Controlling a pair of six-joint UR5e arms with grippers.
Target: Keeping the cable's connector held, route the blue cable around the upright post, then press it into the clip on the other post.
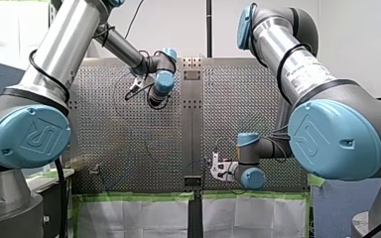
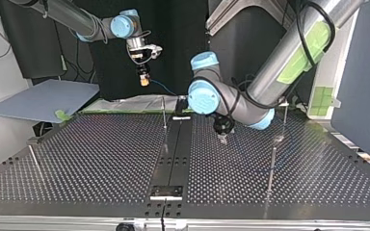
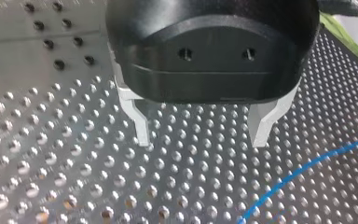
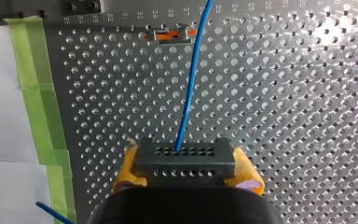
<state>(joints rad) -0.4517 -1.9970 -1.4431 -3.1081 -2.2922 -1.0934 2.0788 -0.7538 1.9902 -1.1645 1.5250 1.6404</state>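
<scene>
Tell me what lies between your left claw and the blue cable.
Only bare perforated table, from left claw to blue cable, in the left wrist view.

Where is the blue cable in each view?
Front view: cable faint, left of my right gripper.
Top view: cable trailing from my right gripper, upper left.
Left wrist view: cable beside my left gripper.
Right wrist view: cable running ahead from the held connector.
Shared landmark: green edge tape.
</scene>
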